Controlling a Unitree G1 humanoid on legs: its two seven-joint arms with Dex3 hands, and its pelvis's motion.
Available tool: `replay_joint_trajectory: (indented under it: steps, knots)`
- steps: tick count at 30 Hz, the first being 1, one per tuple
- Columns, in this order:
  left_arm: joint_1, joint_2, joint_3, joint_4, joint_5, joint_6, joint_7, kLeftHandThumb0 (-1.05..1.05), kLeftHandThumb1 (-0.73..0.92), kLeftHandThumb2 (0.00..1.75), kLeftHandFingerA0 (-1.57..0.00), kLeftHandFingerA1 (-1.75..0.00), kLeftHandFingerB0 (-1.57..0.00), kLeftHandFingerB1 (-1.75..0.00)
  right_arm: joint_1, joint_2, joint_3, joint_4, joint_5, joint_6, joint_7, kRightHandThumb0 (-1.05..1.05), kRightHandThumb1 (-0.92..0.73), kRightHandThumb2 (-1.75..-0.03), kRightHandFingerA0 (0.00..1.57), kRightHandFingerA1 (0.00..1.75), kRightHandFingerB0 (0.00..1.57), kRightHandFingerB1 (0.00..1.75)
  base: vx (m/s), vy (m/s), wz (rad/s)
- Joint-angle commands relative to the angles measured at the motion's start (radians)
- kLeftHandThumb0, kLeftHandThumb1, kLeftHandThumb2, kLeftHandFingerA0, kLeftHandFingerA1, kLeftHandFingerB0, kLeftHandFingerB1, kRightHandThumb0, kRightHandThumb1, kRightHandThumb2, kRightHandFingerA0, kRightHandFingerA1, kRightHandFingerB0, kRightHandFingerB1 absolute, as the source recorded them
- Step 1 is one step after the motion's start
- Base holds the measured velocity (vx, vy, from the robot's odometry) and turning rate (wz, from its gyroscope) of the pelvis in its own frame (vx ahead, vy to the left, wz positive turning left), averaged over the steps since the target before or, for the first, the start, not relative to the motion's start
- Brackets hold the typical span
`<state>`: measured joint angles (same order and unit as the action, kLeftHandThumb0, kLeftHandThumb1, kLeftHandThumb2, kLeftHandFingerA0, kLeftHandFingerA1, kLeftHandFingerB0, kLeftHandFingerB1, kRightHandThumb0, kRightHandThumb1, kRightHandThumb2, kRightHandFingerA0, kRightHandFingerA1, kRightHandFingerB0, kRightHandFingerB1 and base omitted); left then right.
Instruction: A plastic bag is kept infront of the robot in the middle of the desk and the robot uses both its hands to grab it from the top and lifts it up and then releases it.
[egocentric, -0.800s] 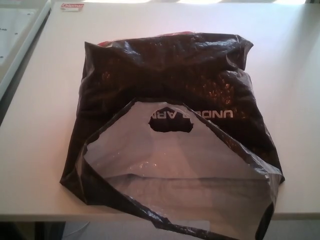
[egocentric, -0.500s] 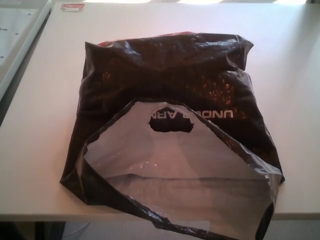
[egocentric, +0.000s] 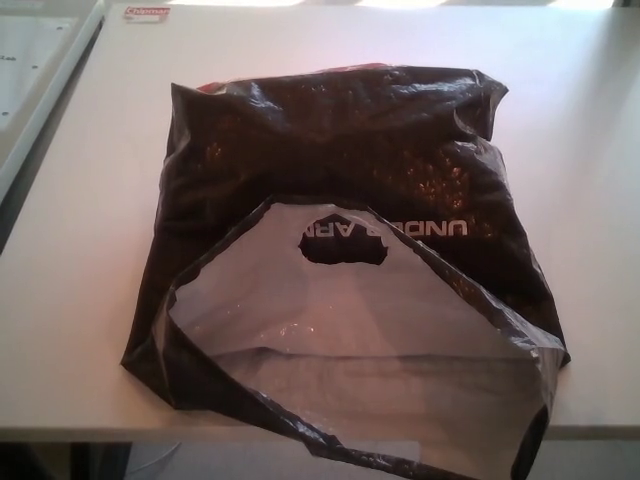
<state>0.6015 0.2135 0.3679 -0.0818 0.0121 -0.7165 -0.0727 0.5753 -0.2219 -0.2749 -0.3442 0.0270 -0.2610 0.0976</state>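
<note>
A: Head view — any writing?
B: White capitals upside down on the bag (egocentric: 340, 180), partly hidden by the flap; small red-and-white label (egocentric: 147, 12) at the far edge, unreadable.
A: Materials, shapes?
B: Glossy, crinkled dark plastic; pale grey lining; oval handle hole (egocentric: 342, 250); mouth gaping toward the near edge of the smooth white desk (egocentric: 80, 200), mid-desk.
A: Hands, fingers?
B: Out of view, so cannot tell.
</note>
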Motion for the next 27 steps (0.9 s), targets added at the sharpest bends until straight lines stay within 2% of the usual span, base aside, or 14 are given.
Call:
replay_joint_trajectory:
  steps: [1,2,4,5,11,13,14,16,17,20,22,23,24,27]
  knots:
    - [-0.187,0.133,0.098,-0.116,0.032,-0.209,0.000,-0.26,0.20,0.82,-0.10,-0.52,-0.10,-0.51,-0.198,-0.102,-0.138,-0.095,-0.053,0.014,-0.059,-0.68,-0.48,-0.58,0.16,0.31,0.00,0.17,0.00,0.000,0.00]
    - [-0.224,0.140,0.122,-0.101,0.077,-0.223,0.019,-0.58,0.37,0.67,-0.22,-0.39,-0.18,-0.36,-0.230,-0.118,-0.141,-0.083,-0.055,0.012,-0.050,-0.67,-0.42,-0.60,0.14,0.35,0.01,0.14,0.00,0.000,0.00]
    - [-0.251,0.151,0.121,-0.078,0.068,-0.230,0.012,-0.57,0.37,0.67,-0.22,-0.39,-0.18,-0.36,-0.256,-0.124,-0.142,-0.083,-0.056,0.036,-0.042,-0.69,-0.47,-0.57,0.18,0.33,0.00,0.14,0.00,0.000,0.00]
    - [-0.272,0.157,0.129,-0.074,0.080,-0.228,0.013,-0.58,0.37,0.67,-0.21,-0.38,-0.17,-0.36,-0.286,-0.134,-0.139,-0.074,-0.067,0.045,-0.039,-0.64,-0.40,-0.76,0.12,0.42,0.00,0.07,0.00,0.000,0.00]
    - [-0.328,0.229,0.133,-0.046,0.072,-0.209,-0.024,-0.64,0.37,0.70,-0.18,-0.38,-0.14,-0.36,-0.424,-0.241,-0.126,0.038,-0.107,0.035,0.009,-0.71,-0.43,-0.77,0.08,0.34,0.00,0.00,0.00,0.000,0.00]
    - [-0.346,0.276,0.116,-0.016,0.054,-0.162,-0.055,-0.66,0.38,0.73,-0.17,-0.39,-0.08,-0.36,-0.481,-0.303,-0.114,0.058,-0.130,0.113,0.035,-0.72,-0.41,-0.77,0.10,0.39,0.00,0.00,0.00,0.000,0.00]
    - [-0.352,0.290,0.111,-0.004,0.050,-0.145,-0.063,-0.59,0.41,0.54,-0.26,-0.32,-0.12,-0.26,-0.510,-0.324,-0.104,0.075,-0.136,0.129,0.045,-0.71,-0.39,-0.71,0.13,0.45,0.00,0.00,0.00,0.000,0.00]
    - [-0.381,0.317,0.094,0.063,0.043,-0.156,-0.073,-0.61,0.36,0.69,-0.24,-0.41,-0.08,-0.31,-0.570,-0.362,-0.079,0.079,-0.115,0.249,0.085,-0.73,-0.50,-0.56,0.15,0.35,0.00,0.00,0.00,0.000,0.00]
    - [-0.399,0.334,0.080,0.107,0.033,-0.167,-0.085,-0.58,0.36,0.68,-0.24,-0.41,-0.09,-0.31,-0.610,-0.387,-0.062,0.094,-0.100,0.308,0.115,-0.77,-0.45,-0.78,0.12,0.37,0.00,0.00,0.00,0.000,0.00]
    - [-0.407,0.348,0.064,0.155,0.040,-0.153,-0.097,-0.54,0.41,0.55,-0.24,-0.32,-0.09,-0.24,-0.682,-0.423,-0.029,0.139,-0.098,0.367,0.152,-0.79,-0.45,-0.78,0.10,0.36,0.00,0.00,0.00,0.000,0.00]
    - [-0.419,0.362,0.050,0.207,0.044,-0.168,-0.107,-0.58,0.35,0.71,-0.19,-0.42,-0.04,-0.30,-0.726,-0.468,0.007,0.175,-0.137,0.405,0.187,-0.75,-0.42,-0.74,0.11,0.37,0.00,0.00,0.00,0.000,0.00]
    - [-0.426,0.370,0.044,0.232,0.053,-0.176,-0.109,-0.58,0.35,0.72,-0.19,-0.42,-0.04,-0.29,-0.742,-0.480,0.020,0.194,-0.142,0.412,0.195,-0.75,-0.40,-0.74,0.12,0.38,0.00,0.00,0.00,0.000,0.00]
    - [-0.429,0.377,0.037,0.248,0.053,-0.177,-0.115,-0.52,0.38,0.54,-0.25,-0.33,-0.09,-0.24,-0.752,-0.487,0.030,0.213,-0.147,0.403,0.197,-0.75,-0.37,-0.72,0.13,0.40,0.00,0.00,0.00,0.000,0.00]
    - [-0.445,0.405,0.012,0.316,0.068,-0.187,-0.129,-0.53,0.37,0.53,-0.26,-0.34,-0.10,-0.24,-0.784,-0.513,0.076,0.290,-0.189,0.333,0.191,-0.76,-0.40,-0.73,0.13,0.43,0.00,0.00,0.00,0.000,0.00]
